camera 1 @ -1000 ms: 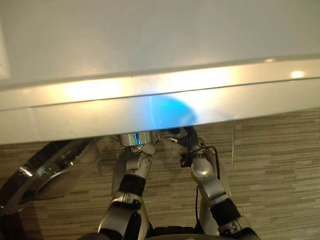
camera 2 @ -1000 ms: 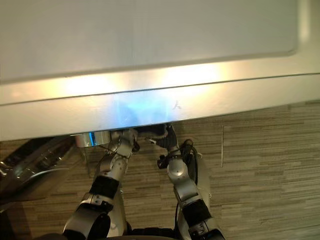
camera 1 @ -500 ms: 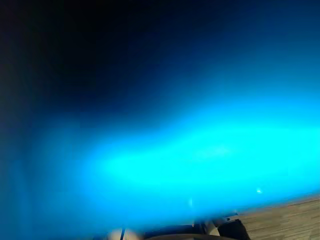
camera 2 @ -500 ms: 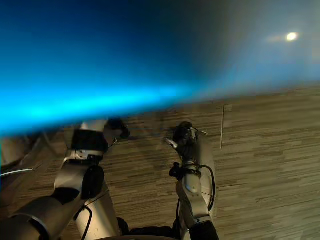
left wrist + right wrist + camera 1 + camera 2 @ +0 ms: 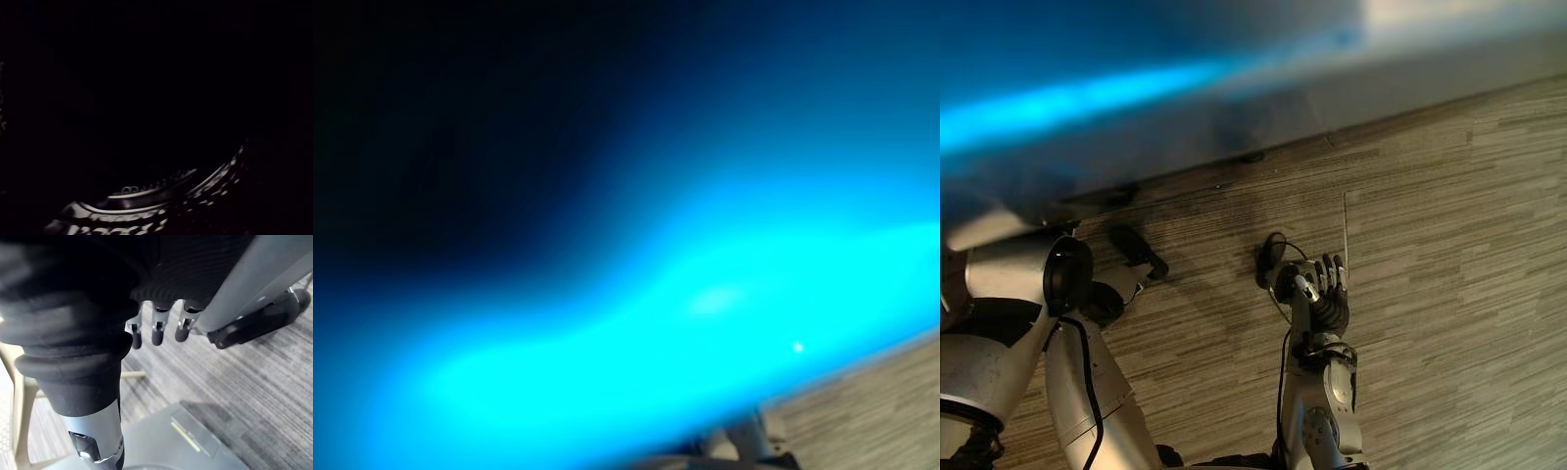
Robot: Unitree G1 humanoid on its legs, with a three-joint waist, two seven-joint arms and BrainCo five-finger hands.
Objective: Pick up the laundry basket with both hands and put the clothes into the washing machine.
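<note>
Right eye view shows your right hand (image 5: 1322, 294) open and empty over the floor (image 5: 1449, 245). The blue blur (image 5: 607, 372) at the lens is blue light on the washing machine; the left hand's state I cannot tell. It looks like the loading step, so next you should bring the right hand under the basket.

My right arm (image 5: 1324, 416) extended forward from below, wrist under its dark ribbed cover, right hand (image 5: 1320, 294) palm down, fingers (image 5: 157, 330) straight and slightly spread, nothing held, my left arm (image 5: 999, 294) bent, close at the left edge.
</note>
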